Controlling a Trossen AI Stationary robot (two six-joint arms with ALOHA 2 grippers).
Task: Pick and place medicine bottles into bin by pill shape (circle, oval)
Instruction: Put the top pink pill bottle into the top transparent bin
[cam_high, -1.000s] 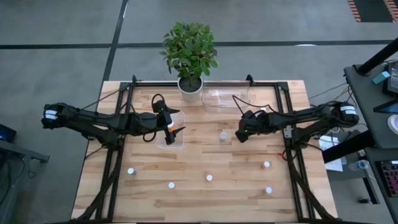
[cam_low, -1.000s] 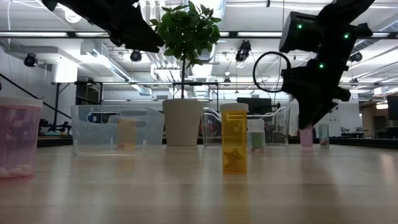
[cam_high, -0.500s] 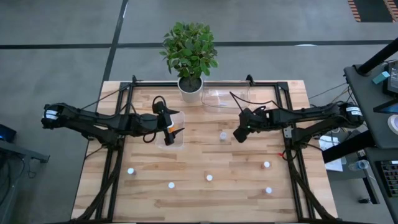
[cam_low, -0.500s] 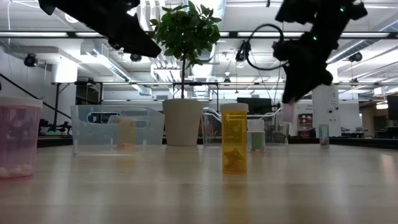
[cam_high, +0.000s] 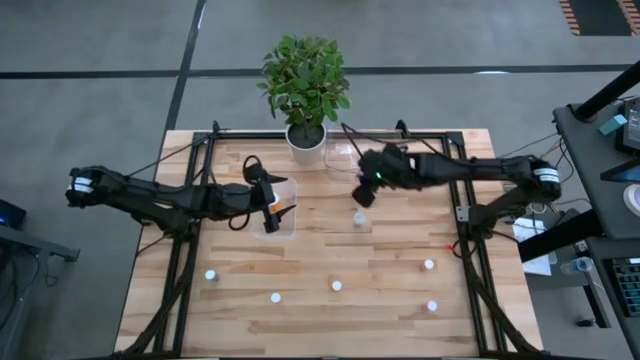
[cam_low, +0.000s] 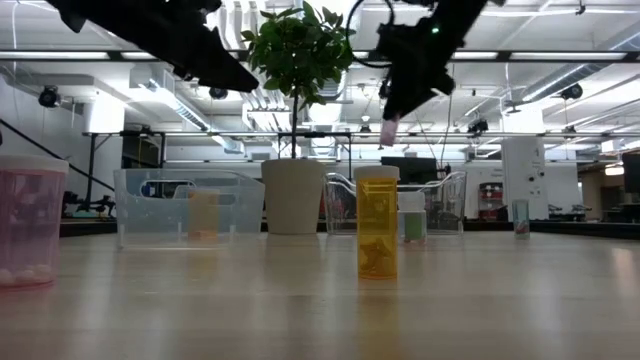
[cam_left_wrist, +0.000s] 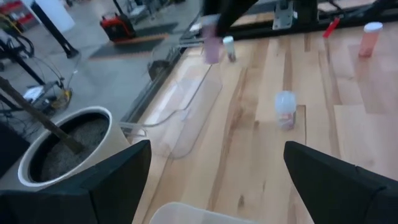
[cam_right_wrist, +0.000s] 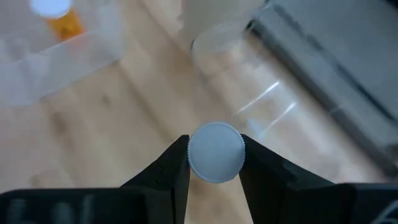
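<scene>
The right gripper (cam_high: 367, 191) is clamped on a medicine bottle (cam_right_wrist: 216, 151), its two fingers pressed against opposite sides of the white cap, so the bottle hangs upright below them. The low view shows a pinkish body (cam_low: 386, 131) carried well clear of the table. From the table centre it lies toward 12 o'clock, beside the near edge of the clear bin (cam_high: 355, 157); carrying it high presumably lets it pass over the bin wall.

The left gripper (cam_high: 278, 212) hovers over the other clear bin (cam_high: 288, 187), at about 10 o'clock, fingers apart and empty. An orange bottle (cam_low: 203, 215) stands in that bin.

Loose bottles stand on the table (cam_high: 400, 300): one (cam_high: 359, 217) just right of centre, others along the 6 o'clock side (cam_high: 336, 286). Pill shape cannot be read here, so the choice of bin is unverified.
</scene>
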